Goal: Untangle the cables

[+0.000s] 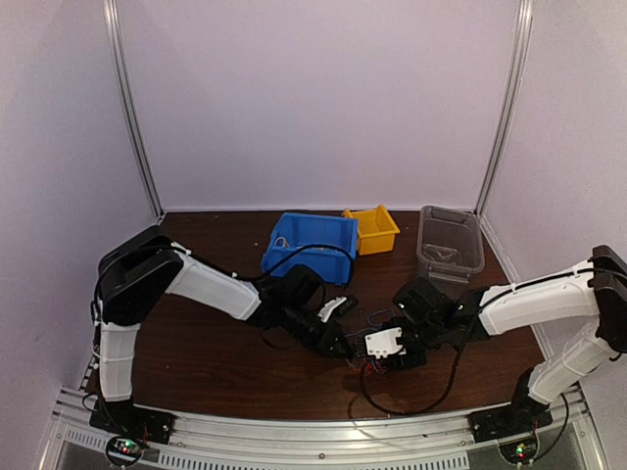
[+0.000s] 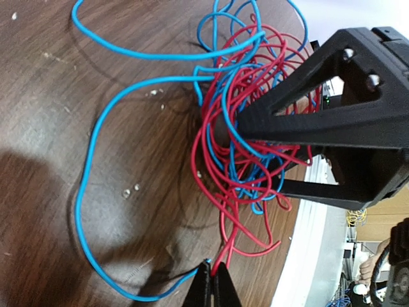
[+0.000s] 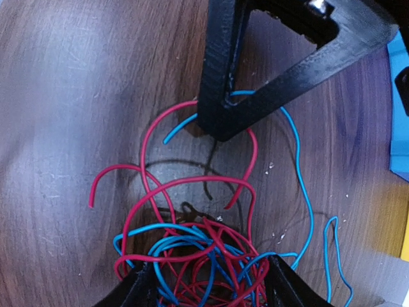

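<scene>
The dark, scuffed wood-grain table carries a hard blue plastic bin, a smaller yellow bin and a clear tub along its far side. At near centre the right gripper stands spread wide, its matte black jaws either side of the cables. These thin glossy red and blue strands form a roundish knot with no clear long axis and loose blue loops trailing out, while the left gripper is pinched on a red strand.

thin red and blue cables lie tangled in one loopy clump.
</scene>
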